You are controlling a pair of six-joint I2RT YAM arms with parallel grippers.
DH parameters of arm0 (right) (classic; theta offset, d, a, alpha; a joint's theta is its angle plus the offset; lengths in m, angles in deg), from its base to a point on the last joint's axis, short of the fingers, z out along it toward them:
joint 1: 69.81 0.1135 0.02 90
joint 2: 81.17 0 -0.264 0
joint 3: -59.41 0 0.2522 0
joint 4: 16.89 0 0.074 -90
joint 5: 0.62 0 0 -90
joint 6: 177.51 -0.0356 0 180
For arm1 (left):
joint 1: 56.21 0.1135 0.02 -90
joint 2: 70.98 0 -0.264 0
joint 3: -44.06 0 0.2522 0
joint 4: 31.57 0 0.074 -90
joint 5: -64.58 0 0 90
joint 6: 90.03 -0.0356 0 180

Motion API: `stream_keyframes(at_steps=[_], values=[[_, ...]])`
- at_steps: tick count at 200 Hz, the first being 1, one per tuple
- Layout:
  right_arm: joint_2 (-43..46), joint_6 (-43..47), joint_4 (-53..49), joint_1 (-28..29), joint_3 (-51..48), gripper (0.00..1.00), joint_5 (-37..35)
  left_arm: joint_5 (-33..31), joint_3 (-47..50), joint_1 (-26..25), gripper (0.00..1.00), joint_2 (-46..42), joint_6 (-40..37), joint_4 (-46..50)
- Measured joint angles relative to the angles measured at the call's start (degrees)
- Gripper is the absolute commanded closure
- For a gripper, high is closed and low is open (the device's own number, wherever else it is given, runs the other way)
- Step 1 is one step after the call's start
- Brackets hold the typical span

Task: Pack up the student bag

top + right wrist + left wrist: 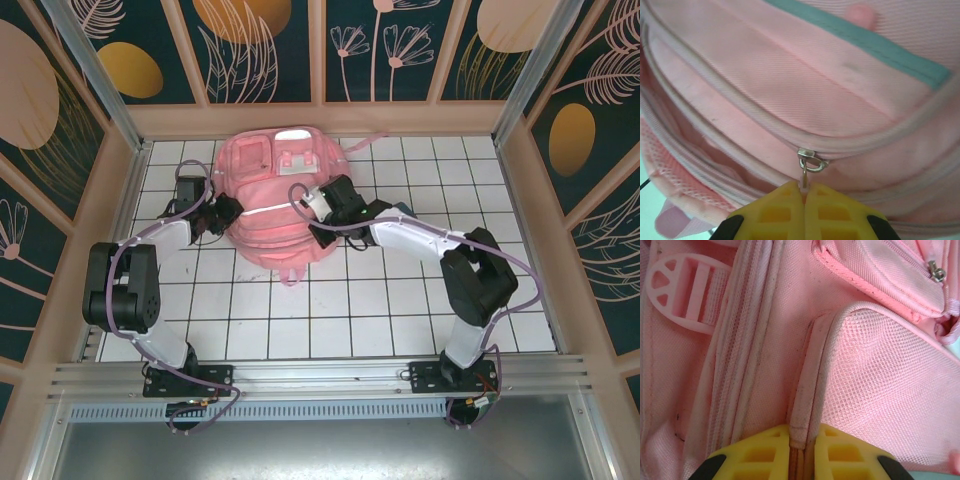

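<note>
Closest to me, the yellow right fingers (775,212) are pressed together on a small silver zipper pull (804,176) of the large soft pink fabric backpack (275,215), which lies toward the back of the white tiled tabletop (300,320). The right arm (420,240) reaches in from the right, bent sharply at the elbow. The left arm (150,240) folds in from the opposite side, and the yellow left fingers (760,455) are clamped on a pale piped seam (802,390) beside a mesh pocket (880,380).
</note>
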Motion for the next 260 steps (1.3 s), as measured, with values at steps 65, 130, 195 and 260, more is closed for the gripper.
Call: stream_keyframes(at_steps=[65, 130, 195, 260], values=[[-4.07, -3.72, -1.46, 6.16, 6.62, 1.00, -0.11, 2.84, 2.03, -0.02, 0.99, -1.05, 0.68, -2.71], [-13.81, -12.44, -1.40, 11.13, 17.66, 1.00, 0.33, 3.15, 5.53, -0.13, 0.94, -3.63, 3.50, -7.19], [-12.66, -23.19, 3.45, 11.80, 16.00, 0.55, 4.33, 2.45, 6.38, -1.09, 0.46, -7.74, 3.19, -5.42], [4.94, -34.56, 6.23, 0.83, 4.66, 0.35, 3.34, -7.37, 5.22, -4.61, 0.45, -17.55, -8.41, 8.57]])
